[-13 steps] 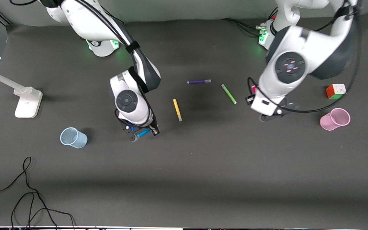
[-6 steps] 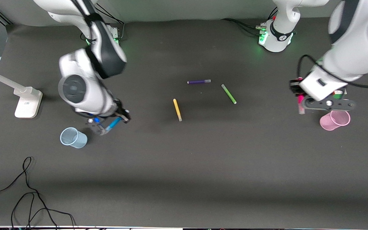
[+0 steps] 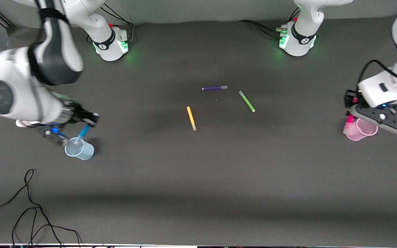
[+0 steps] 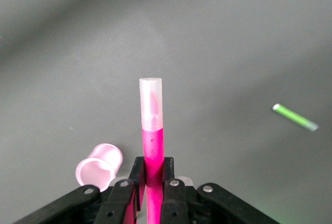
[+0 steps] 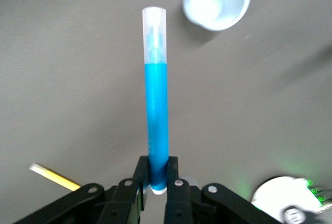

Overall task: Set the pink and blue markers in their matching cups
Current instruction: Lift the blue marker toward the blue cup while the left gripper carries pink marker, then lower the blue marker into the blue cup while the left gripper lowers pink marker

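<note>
My right gripper [image 3: 87,121] is shut on the blue marker [image 3: 82,133] and holds it tilted, its pale cap end over the rim of the pale blue cup [image 3: 80,149]. In the right wrist view the blue marker [image 5: 156,115] stands between my fingers and the blue cup [image 5: 218,2] is just off its tip. My left gripper [image 3: 353,109] is shut on the pink marker [image 3: 349,121], cap end down, high above the table and not yet at the rim of the pink cup [image 3: 361,130]. In the left wrist view the pink marker [image 4: 151,136] is gripped and the pink cup [image 4: 98,166] lies beside my fingers.
A yellow pen [image 3: 191,118], a green pen [image 3: 246,101] and a purple pen [image 3: 214,88] lie mid-table. A white lamp stand [image 3: 29,111] is beside the right arm. Black cables [image 3: 29,206] lie near the front camera's edge.
My right gripper carried the blue marker from mid-table to over the blue cup. My left gripper carried the pink marker toward its own end of the table, toward the pink cup.
</note>
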`<state>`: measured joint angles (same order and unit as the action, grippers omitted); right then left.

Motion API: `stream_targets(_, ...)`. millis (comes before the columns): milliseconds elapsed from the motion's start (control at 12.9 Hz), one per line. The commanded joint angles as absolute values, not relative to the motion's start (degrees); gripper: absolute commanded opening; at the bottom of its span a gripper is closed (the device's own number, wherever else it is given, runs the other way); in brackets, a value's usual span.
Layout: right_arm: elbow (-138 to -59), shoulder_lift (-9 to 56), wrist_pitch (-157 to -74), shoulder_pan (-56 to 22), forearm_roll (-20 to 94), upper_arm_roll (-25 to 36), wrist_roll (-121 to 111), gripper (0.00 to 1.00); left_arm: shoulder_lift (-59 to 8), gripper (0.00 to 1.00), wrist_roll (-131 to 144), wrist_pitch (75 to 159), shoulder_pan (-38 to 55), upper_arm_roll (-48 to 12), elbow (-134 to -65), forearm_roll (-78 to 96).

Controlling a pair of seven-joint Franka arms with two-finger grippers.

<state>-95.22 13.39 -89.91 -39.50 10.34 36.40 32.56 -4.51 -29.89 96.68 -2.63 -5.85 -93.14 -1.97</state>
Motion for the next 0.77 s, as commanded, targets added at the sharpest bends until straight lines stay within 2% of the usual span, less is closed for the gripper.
stream_targets(0, -96.15, 12.13, -87.02, -40.25, 9.76, 43.04, 19.04, 0.0, -3.25, 0.0, -40.66, 98.44, -7.98, -6.24, -95.53, 1.91)
stream_targets(155, -96.06, 12.83, -85.26, -40.08, 9.84, 46.65, 11.54, 0.0, -3.6, 0.0, -49.79, 101.06, -12.37, -6.15, -97.19, 6.13)
stream_targets(386, -95.72, 13.7, -83.86, -36.23, 10.63, 47.99, 2.83, 0.0, -3.87, 0.0, -63.59, 104.41, -18.96, -6.07, -102.55, 13.77)
stream_targets(695, -89.41, 21.59, -77.89, -30.78, 13.86, 47.55, -6.82, 0.0, -7.02, 0.0, -85.55, 108.28, -27.93, -6.06, -108.01, 22.83)
